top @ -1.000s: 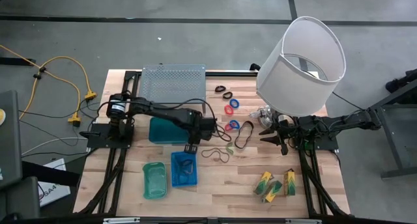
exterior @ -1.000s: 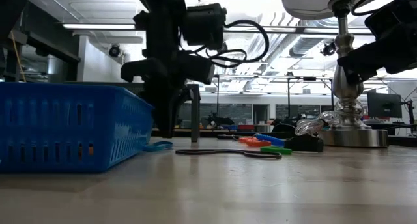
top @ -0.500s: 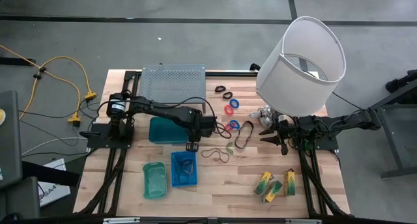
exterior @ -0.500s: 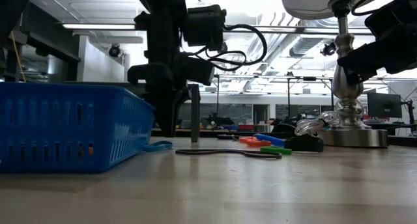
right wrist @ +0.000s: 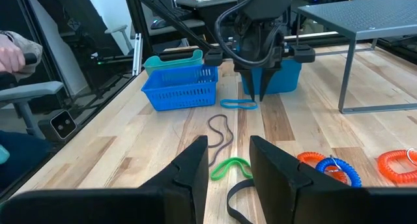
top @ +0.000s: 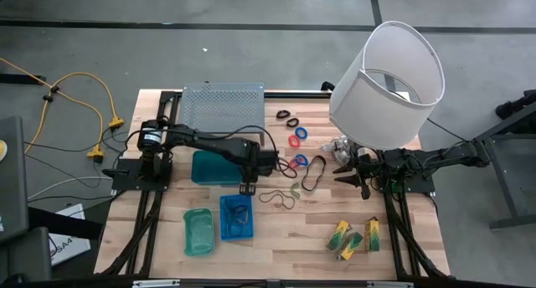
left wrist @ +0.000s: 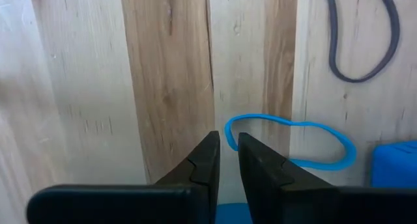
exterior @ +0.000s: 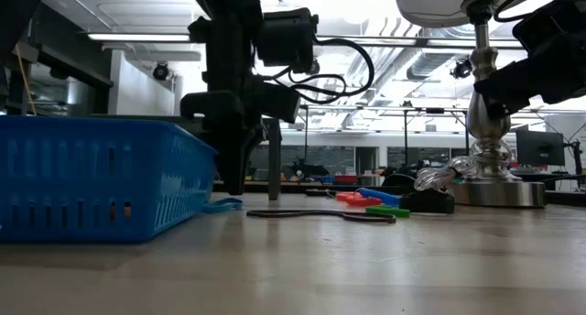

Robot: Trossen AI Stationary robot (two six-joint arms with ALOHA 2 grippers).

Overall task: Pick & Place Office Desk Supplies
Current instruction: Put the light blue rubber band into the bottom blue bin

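Left gripper (left wrist: 225,160), fingers nearly together and empty, poised beside blue band (left wrist: 293,142); next: lower and pinch it.

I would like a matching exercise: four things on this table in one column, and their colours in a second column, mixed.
Things:
1. rubber band under the left gripper
2. basket with slotted walls
3. lamp shade
4. coiled ring near the rack

Colours:
A. white
B. red
C. light blue
D. dark blue

Pairs: 1-C, 2-D, 3-A, 4-B
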